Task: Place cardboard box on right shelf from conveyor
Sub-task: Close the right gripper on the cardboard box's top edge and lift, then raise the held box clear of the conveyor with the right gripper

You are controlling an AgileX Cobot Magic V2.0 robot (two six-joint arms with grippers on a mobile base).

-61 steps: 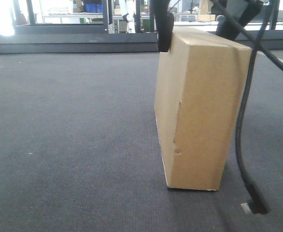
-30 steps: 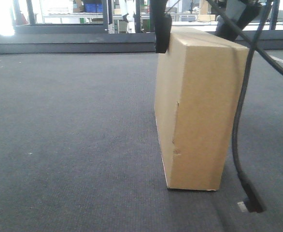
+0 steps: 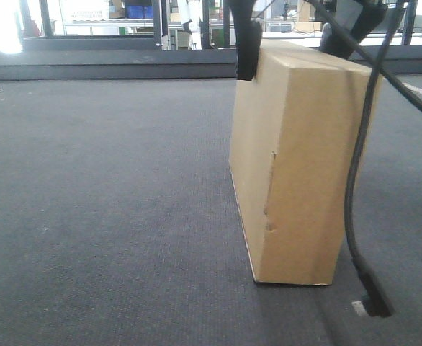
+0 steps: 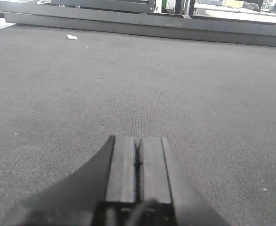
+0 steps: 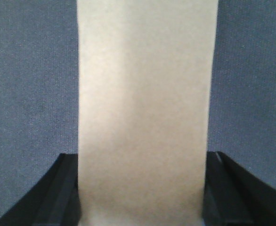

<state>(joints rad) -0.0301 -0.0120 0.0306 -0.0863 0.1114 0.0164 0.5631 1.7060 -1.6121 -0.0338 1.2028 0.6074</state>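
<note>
the cardboard box (image 3: 297,166) stands upright on the conveyor (image 3: 110,202), right of centre, broad faces running near to far. the right gripper (image 5: 142,183) straddles its narrow top from directly above, one finger bearing on each broad face. the left gripper (image 4: 139,155) is fully closed, empty, over bare conveyor; the right arm is nearer.

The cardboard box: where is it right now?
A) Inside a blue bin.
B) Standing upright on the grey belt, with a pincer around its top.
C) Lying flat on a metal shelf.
B: the cardboard box stands upright on the belt, with the right pincer closed on its top end.
</note>
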